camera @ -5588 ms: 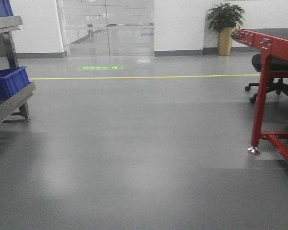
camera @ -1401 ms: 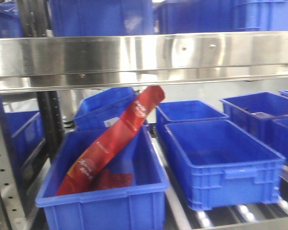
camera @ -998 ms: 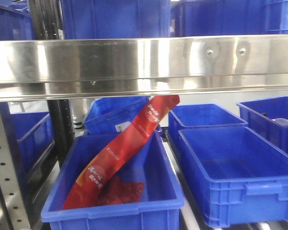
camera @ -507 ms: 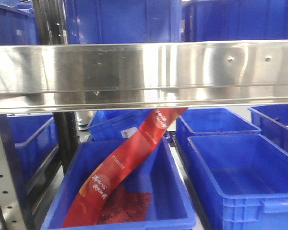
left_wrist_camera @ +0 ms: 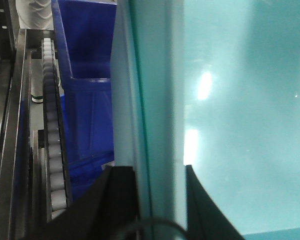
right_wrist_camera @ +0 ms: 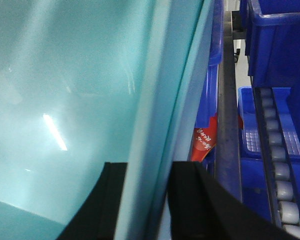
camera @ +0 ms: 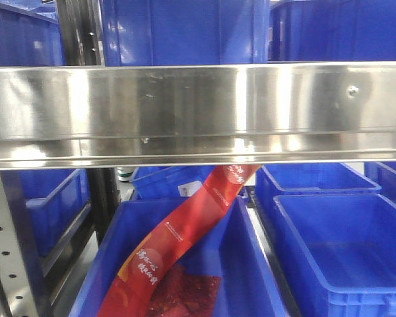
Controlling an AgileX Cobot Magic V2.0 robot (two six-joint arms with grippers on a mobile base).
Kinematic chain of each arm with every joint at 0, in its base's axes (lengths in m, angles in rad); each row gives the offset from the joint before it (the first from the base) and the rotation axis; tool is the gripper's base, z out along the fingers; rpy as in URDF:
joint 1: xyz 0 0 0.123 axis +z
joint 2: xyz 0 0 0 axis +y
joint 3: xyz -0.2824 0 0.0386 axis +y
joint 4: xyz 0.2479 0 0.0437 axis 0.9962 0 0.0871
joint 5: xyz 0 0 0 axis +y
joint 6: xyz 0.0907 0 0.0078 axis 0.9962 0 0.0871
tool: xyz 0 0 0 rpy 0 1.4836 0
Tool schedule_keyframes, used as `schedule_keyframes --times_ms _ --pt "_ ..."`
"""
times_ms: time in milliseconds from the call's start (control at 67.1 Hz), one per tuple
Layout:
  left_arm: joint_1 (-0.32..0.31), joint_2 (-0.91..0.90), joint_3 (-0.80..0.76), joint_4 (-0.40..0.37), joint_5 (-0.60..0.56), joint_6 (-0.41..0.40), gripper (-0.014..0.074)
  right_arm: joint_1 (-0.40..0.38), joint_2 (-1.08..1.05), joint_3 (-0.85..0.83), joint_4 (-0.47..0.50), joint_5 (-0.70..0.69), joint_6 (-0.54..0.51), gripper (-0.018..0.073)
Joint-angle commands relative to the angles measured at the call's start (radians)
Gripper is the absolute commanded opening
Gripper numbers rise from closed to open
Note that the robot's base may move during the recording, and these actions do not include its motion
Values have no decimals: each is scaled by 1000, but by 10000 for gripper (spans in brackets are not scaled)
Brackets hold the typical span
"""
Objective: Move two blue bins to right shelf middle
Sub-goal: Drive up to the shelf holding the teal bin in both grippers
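The steel shelf beam point(camera: 198, 112) fills the front view, so the base appears to be drawn up close to the rack. Below the beam, a blue bin point(camera: 178, 264) holds a long red packet point(camera: 185, 247) leaning from its floor up towards the beam's underside, and a second, empty blue bin point(camera: 346, 254) sits just beside it, further from the dark upright post point(camera: 105, 198). More blue bins stand above the beam and behind these two; which two the task means cannot be told. In each wrist view the rim of a pale teal bin runs between the dark fingers: the left gripper point(left_wrist_camera: 150, 200) and right gripper point(right_wrist_camera: 142, 200) each appear to straddle it, spread to its width, though whether they actually pinch it cannot be told. The dark blue bins lie beyond and beside that bin, untouched by either gripper.
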State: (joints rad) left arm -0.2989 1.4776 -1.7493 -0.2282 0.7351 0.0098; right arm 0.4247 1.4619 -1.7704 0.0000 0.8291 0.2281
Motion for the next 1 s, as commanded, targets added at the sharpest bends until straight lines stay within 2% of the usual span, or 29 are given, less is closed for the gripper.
schedule_keyframes --times_ms 0,983 --pt "2 -13 -18 -13 -136 -3 -111 1 -18 -18 11 -52 -26 -154" --pt "2 -13 -18 -13 -136 -3 -111 1 -18 -18 11 -62 -26 -154"
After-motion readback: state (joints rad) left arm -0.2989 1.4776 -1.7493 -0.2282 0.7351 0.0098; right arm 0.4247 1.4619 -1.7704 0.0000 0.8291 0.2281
